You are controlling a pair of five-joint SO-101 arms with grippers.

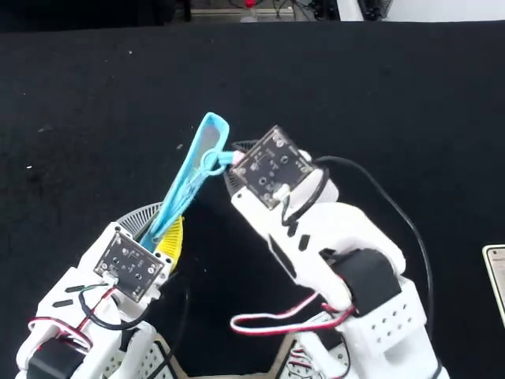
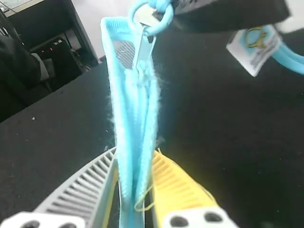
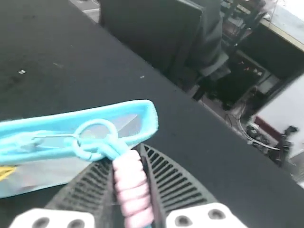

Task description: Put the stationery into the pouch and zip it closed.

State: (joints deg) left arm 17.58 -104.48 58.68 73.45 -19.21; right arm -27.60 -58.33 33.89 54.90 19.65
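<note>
A light-blue pouch [image 1: 189, 174] hangs above the black table, stretched edge-up between both arms. My left gripper [image 1: 163, 234] is shut on its near end, grey and yellow fingers [image 2: 90, 183] pressing both sides of the pouch [image 2: 135, 133]. A blue ring pull [image 1: 211, 163] hangs from the zipper slider near the far end. My right gripper [image 1: 230, 162] is shut on the pink cord [image 3: 130, 183] tied to that ring pull [image 3: 95, 140], beside the pouch [image 3: 71, 130]. The stretch of zipper from the slider toward my left gripper looks closed; the short far end stands open.
The black table [image 1: 394, 103] spreads all around the arms. A white tag [image 2: 256, 45] on a blue strap dangles by the right arm. A pale card [image 1: 497, 276] lies at the table's right edge. Furniture and cables stand beyond the far edge.
</note>
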